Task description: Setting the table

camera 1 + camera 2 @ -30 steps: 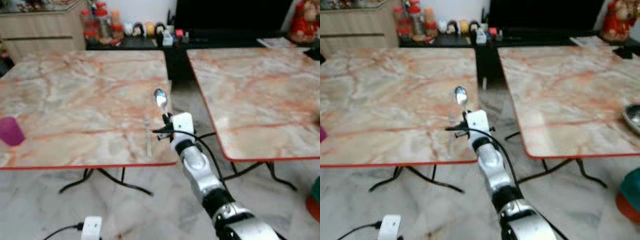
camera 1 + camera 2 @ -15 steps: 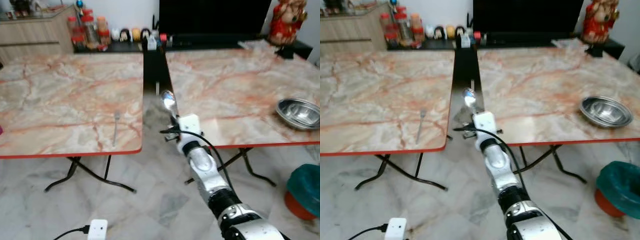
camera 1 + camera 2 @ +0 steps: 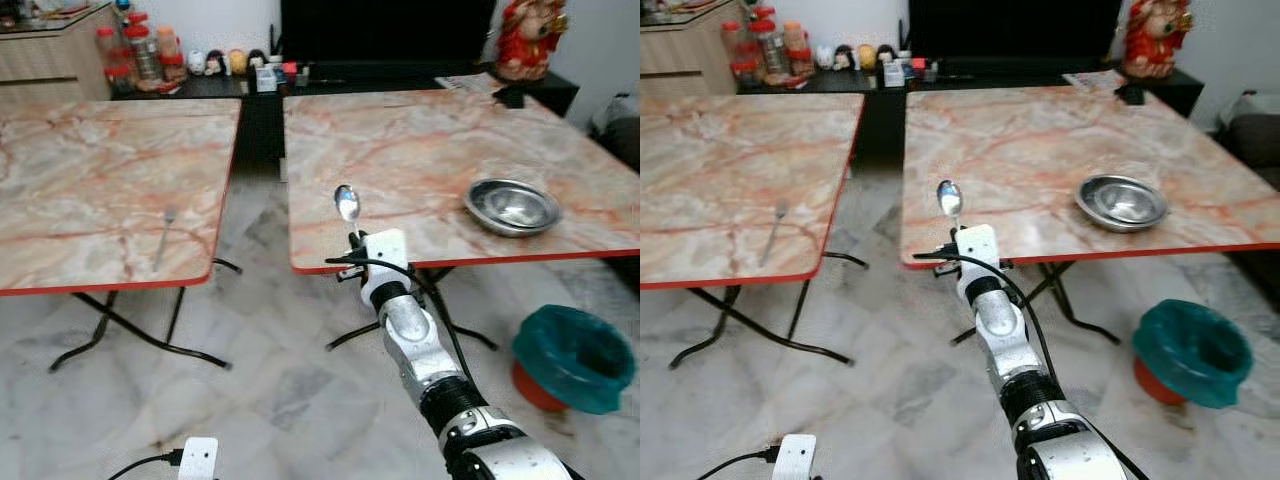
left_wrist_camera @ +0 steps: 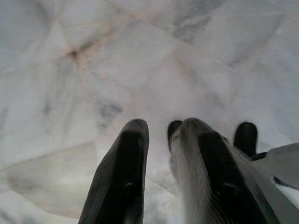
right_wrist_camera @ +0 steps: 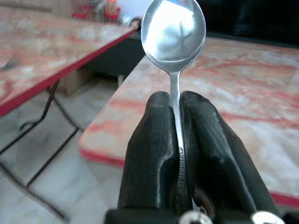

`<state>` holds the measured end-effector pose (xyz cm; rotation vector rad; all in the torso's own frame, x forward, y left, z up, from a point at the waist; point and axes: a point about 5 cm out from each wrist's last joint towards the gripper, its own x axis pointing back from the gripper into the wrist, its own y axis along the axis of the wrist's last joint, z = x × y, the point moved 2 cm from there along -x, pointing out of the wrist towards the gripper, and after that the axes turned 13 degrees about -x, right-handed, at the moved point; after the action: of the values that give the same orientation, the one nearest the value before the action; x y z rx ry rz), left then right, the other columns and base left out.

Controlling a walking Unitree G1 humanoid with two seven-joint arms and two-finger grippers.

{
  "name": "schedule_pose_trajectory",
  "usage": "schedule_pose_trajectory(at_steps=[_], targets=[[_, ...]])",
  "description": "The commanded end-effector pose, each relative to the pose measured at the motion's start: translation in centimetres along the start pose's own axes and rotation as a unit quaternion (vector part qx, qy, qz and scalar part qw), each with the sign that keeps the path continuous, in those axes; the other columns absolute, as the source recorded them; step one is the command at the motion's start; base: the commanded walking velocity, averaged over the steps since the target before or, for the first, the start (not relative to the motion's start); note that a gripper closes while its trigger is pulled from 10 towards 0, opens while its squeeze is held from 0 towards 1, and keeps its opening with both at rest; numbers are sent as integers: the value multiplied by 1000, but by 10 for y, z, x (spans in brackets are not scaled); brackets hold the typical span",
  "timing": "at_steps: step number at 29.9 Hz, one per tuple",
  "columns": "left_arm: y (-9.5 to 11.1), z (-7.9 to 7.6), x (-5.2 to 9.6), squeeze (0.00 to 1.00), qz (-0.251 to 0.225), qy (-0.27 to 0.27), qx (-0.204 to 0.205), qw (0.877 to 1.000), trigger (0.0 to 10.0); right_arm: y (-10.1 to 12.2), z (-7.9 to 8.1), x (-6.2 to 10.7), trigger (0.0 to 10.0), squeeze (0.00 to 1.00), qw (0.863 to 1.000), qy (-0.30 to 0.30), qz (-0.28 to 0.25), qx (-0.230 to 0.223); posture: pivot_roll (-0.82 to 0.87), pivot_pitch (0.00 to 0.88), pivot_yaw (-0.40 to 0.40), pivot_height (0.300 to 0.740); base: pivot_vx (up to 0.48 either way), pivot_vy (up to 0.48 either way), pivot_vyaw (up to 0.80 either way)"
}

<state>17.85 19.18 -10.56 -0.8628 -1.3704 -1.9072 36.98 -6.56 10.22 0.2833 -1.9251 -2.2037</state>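
My right gripper (image 3: pixel 352 238) is shut on the handle of a silver spoon (image 3: pixel 346 203), which it holds upright with the bowl on top (image 5: pixel 174 29). It hovers just off the near left corner of the right marble table (image 3: pixel 400 150). A steel bowl (image 3: pixel 513 206) sits near that table's front right edge. On the left marble table (image 3: pixel 90 170) lies a fork (image 3: pixel 163 235), close to its front right corner. My left gripper (image 4: pixel 163 128) hangs over the floor, open by a narrow gap, with nothing between its fingers.
A gap of marble floor (image 3: pixel 255 210) separates the two tables, which stand on black folding legs. On the floor at the right is a teal bucket (image 3: pixel 565 355). The white block (image 3: pixel 197 460) with a cable is part of my left arm. Jars and a black cabinet (image 3: pixel 380 40) line the back wall.
My view has swung right: the left table slid to the left, and the right table, steel bowl and teal bucket came further into view. The spoon stays upright in my right gripper.
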Motion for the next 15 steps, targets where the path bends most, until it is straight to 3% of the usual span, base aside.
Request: schedule_pose_trajectory(at_steps=[1,9,15], targets=[[-1,3,0,0,1,1,-5,1000,10000,8,7,-5,10000,0,1000,10,-12,2,19,0,-20,740,0,-356,0],[1,2,0,0,-2,1,-4,1000,10000,8,6,-5,10000,0,1000,9,-10,2,19,0,-21,740,0,-355,0],[6,1,0,0,-18,-4,19,1000,10000,8,6,-5,10000,0,1000,8,-9,2,19,0,-21,740,0,0,0]])
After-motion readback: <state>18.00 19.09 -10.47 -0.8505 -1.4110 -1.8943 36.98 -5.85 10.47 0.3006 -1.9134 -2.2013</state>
